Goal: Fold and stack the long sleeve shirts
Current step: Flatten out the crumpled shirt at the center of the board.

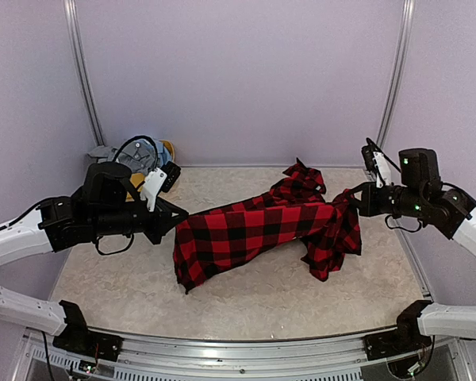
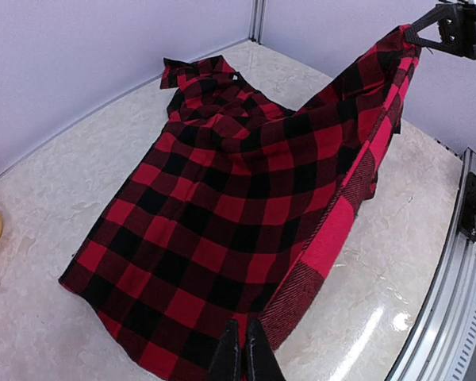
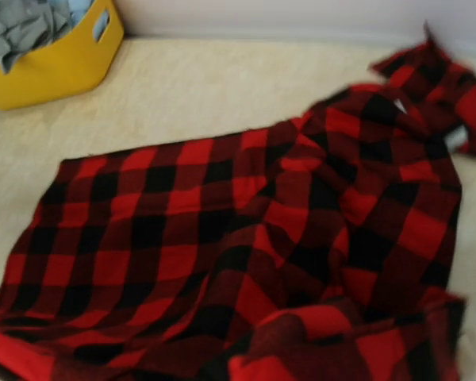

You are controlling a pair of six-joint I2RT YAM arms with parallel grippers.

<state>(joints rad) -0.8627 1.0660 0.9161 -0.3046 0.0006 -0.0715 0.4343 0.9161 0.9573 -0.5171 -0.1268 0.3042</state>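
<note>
Red-and-black buffalo-check flannel shirt (image 1: 258, 230) at the centre of the surface (image 1: 262, 305), drawn out in a long band from 9 o'clock to 3 o'clock in the top view. Lifted at both ends, sagging in the middle, with the lower edge touching the surface towards 7 o'clock. Bunched folds hanging down at the 4 o'clock end. One crumpled part trailing off towards 1 o'clock, lying flat near the back wall.

At 9 o'clock, left claw (image 1: 182, 215) with fingers (image 2: 232, 357) pressed together, pinching the near hem of the shirt. At 3 o'clock, right claw (image 1: 355, 200) clamped on the opposite edge, holding that corner raised well above the surface; seen high at 1 o'clock from the left wrist.

In the 10 o'clock corner, against the back wall and well apart from the shirt, yellow tub (image 3: 63, 73) with grey cloth (image 3: 16, 28) and a bit of pale blue inside.
</note>
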